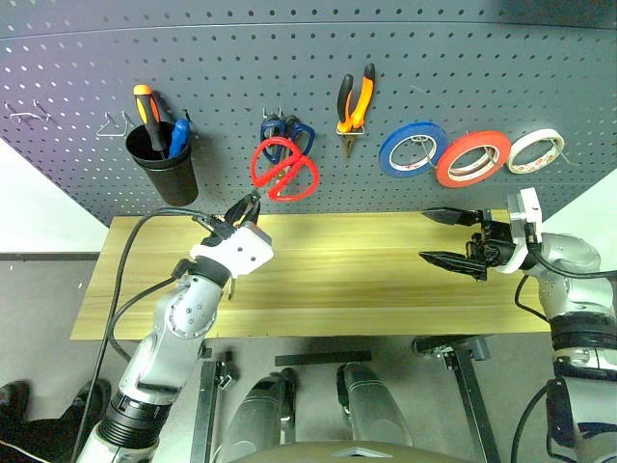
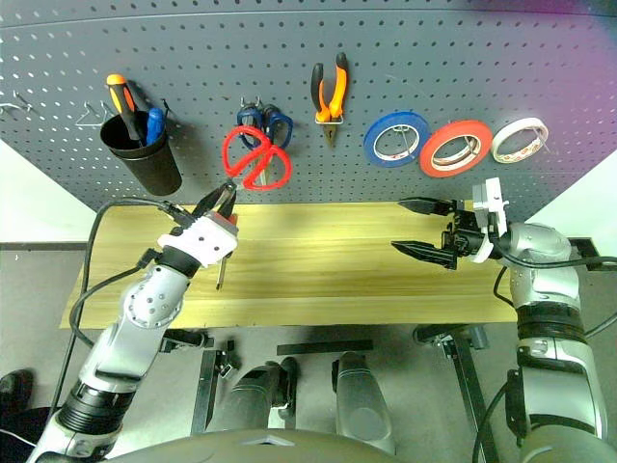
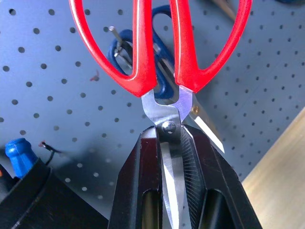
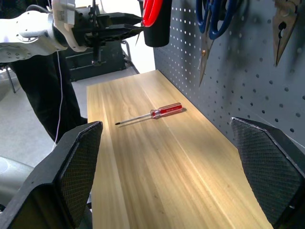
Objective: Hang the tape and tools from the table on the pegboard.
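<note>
Pegboard [image 1: 405, 68] behind table [image 1: 366, 289]. I'm holding the red scissors [image 1: 284, 170] by the blades in my clamped left gripper [image 1: 243, 209], handles up near the blue scissors' [image 1: 287, 129] hook. Next: thread one loop. Right gripper [image 1: 453, 236] is idling agape.

I'm seeing the red-handled scissors [image 1: 284, 170] being held up against the pegboard [image 1: 318, 58], blades pinched between the left fingers [image 3: 143, 191], handle loops upward and overlapping the blue scissors. The pliers [image 1: 354, 104] are hanging nose-down on the pegboard, and the red tape [image 1: 472, 158] is hanging between the blue and white rolls. The red-handled screwdriver [image 4: 150, 114] is lying flat on the bench [image 1: 366, 280].
</note>
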Available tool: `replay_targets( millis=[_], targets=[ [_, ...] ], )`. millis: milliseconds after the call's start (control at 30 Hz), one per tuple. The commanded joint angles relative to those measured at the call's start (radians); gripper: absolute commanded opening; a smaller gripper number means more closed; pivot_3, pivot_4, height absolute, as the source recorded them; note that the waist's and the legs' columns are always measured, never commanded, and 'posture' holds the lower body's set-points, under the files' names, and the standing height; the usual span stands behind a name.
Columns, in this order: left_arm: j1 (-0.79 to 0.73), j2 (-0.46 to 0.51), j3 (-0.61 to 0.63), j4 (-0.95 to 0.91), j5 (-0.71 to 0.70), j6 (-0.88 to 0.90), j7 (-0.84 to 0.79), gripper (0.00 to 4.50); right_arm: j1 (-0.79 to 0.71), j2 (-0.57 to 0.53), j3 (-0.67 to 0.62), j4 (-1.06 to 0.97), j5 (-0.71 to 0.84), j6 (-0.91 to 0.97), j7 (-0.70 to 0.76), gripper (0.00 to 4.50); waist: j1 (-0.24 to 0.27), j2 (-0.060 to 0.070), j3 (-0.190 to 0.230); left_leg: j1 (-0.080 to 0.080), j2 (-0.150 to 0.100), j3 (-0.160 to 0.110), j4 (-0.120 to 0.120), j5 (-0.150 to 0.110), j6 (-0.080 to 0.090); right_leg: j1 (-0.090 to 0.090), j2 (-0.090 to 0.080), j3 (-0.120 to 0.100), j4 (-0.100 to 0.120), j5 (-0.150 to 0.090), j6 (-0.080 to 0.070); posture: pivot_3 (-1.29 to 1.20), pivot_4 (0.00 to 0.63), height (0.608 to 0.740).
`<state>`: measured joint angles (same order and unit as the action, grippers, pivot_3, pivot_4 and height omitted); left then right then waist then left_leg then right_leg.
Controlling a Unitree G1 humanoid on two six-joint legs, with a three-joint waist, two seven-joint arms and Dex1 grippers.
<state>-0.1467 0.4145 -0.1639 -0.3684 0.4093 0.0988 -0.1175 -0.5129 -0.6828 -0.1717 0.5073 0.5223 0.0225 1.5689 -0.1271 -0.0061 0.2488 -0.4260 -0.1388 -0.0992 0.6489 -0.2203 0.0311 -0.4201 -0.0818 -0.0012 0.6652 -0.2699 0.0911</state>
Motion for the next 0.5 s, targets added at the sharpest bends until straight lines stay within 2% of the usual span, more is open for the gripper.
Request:
replay_targets(
  millis=[33,500],
  targets=[
    [-0.030,-0.023,0.036,0.009,-0.016,0.001,0.001,0.26,-0.018,-0.002,-0.013,0.002,0.000,-0.007,0.002,4.50,0.000,0.000,0.000,0.000,0.000,0.000,0.000,0.000,0.000,0.000,0.000,0.000,0.000,0.000,0.000,-0.31,0.196,0.740],
    [-0.178,-0.092,0.031,0.210,-0.087,0.005,-0.055,0.26,-0.018,0.000,-0.017,-0.017,0.001,0.000,-0.017,4.50,-0.002,0.000,0.000,0.000,0.000,0.001,0.000,0.000,0.000,0.000,0.000,0.000,0.000,0.000,0.000,-0.32,0.201,0.740]
  ],
)
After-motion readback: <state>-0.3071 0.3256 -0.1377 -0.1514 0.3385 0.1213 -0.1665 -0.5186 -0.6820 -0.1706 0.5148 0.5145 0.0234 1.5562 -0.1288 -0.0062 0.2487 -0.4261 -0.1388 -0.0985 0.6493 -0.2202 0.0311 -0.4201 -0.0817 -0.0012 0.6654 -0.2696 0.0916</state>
